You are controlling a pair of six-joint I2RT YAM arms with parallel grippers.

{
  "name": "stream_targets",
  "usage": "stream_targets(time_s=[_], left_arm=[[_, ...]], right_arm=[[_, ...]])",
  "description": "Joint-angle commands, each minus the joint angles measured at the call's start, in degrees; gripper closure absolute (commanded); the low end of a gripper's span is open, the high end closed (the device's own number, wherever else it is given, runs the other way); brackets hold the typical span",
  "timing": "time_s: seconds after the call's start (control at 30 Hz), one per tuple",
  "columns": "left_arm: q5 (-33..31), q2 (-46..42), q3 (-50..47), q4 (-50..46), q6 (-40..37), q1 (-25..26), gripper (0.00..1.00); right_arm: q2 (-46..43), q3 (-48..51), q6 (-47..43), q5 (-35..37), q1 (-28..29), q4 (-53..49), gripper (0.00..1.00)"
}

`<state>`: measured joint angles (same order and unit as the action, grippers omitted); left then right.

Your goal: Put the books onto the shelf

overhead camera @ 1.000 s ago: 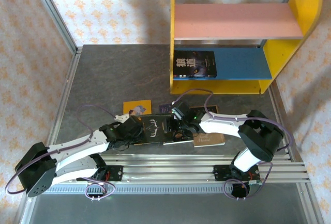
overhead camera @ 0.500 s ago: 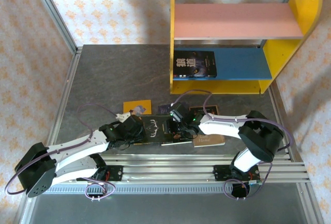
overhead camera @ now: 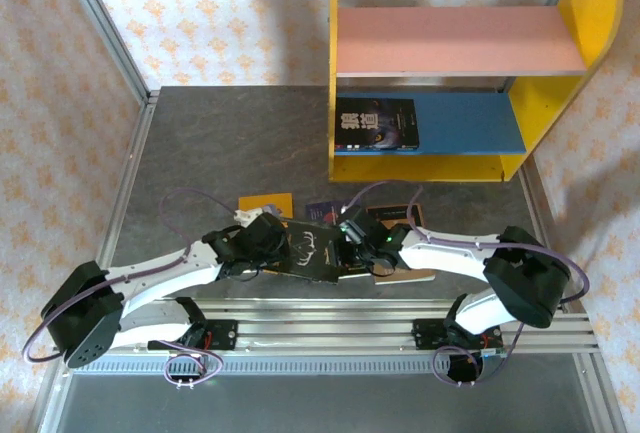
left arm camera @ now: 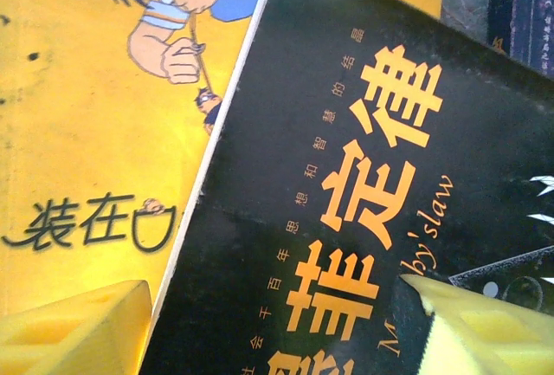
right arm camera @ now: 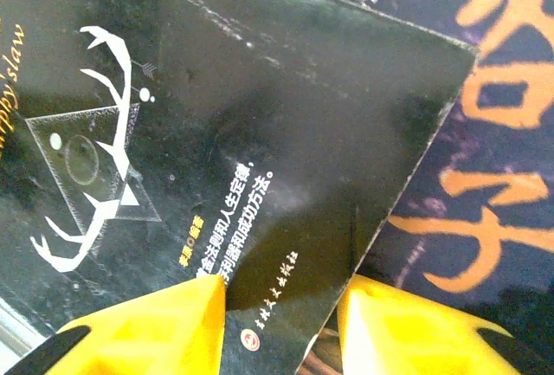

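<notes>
A black book with a white antler drawing [overhead camera: 308, 250] lies askew at the near middle of the table, over the yellow cartoon book [left arm camera: 95, 132]. My left gripper [overhead camera: 265, 238] is at its left end. In the left wrist view the left gripper [left arm camera: 281, 332] is open, one fingertip [left arm camera: 78, 327] over the yellow book, the other over the black cover [left arm camera: 346, 176]. My right gripper [overhead camera: 350, 243] is at the book's right end. In the right wrist view the right gripper [right arm camera: 277, 327] is open, with the black book's right edge between its fingers. The shelf [overhead camera: 450, 43] stands at the back right.
One dark book [overhead camera: 375, 123] lies on the shelf's blue lower board. A dark purple book [overhead camera: 325, 209] and another dark one [overhead camera: 392, 215] lie behind the grippers. A brown book [overhead camera: 405, 274] is under my right arm. Metal rails [overhead camera: 320, 333] run along the near edge.
The black book has turned and shifted a little to the right. Both grippers have moved with it, and the right jaws have narrowed round its right edge.
</notes>
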<state>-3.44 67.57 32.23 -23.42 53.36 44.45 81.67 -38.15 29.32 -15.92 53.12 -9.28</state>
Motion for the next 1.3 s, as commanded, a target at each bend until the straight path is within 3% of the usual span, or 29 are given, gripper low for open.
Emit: stream_targets(time_s=[0.0, 0.5, 0.7, 1.0, 1.27], left_arm=[[2.2, 2.0, 4.6, 9.2, -2.7, 0.0, 0.29], [6.1, 17.4, 12.8, 17.2, -9.3, -4.3, 0.29], [4.4, 20.2, 21.0, 10.4, -14.9, -6.2, 0.28], [-0.5, 16.5, 23.9, -2.4, -15.8, -7.2, 0.26], [1.0, 7.2, 13.1, -2.8, -9.5, -7.0, 0.26]], right_arm=[[-2.4, 1.2, 1.6, -3.4, 1.9, 4.2, 0.62], [0.1, 0.2, 5.8, -2.1, 10.6, 9.1, 0.63], [-4.9, -3.1, 1.3, 2.4, 10.5, -0.8, 0.6], [-18.3, -2.3, -3.2, 7.7, 3.0, -11.2, 0.46], [-12.6, -7.4, -9.9, 7.7, -2.4, -13.1, 0.42]])
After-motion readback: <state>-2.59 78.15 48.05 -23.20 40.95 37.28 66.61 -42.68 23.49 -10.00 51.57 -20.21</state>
